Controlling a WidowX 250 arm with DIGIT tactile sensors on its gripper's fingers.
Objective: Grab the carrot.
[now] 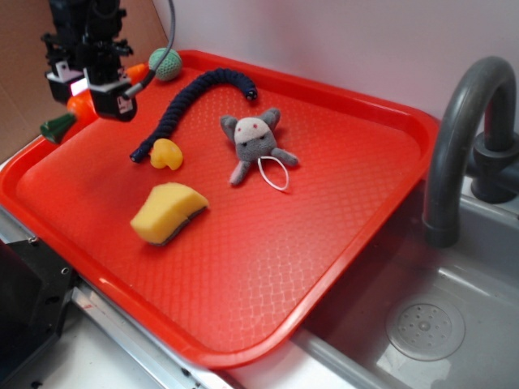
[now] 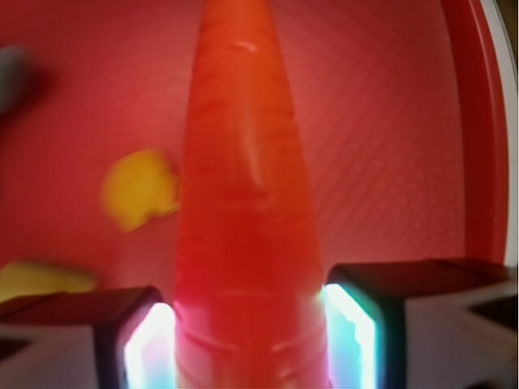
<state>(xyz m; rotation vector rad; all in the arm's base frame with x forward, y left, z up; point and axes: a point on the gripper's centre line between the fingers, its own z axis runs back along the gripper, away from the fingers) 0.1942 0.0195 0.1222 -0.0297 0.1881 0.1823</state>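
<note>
Over the far left corner of the red plastic tray [image 1: 340, 243], the black gripper [image 1: 91, 91] has its two pads pressed against either side of the bright orange ridged toy carrot [image 2: 243, 203], which fills the gap between them in the wrist view. The carrot sits crosswise in that grip, its dark green stub poking out past the tray's left rim and its orange tip pointing towards a green knitted ball [image 1: 165, 64]. On the tray lie a dark blue braided rope [image 1: 190, 101], a small yellow duck-like toy [image 1: 165, 154], a yellow sponge [image 1: 168, 212] and a grey stuffed mouse [image 1: 255, 142], all well apart from the gripper.
</note>
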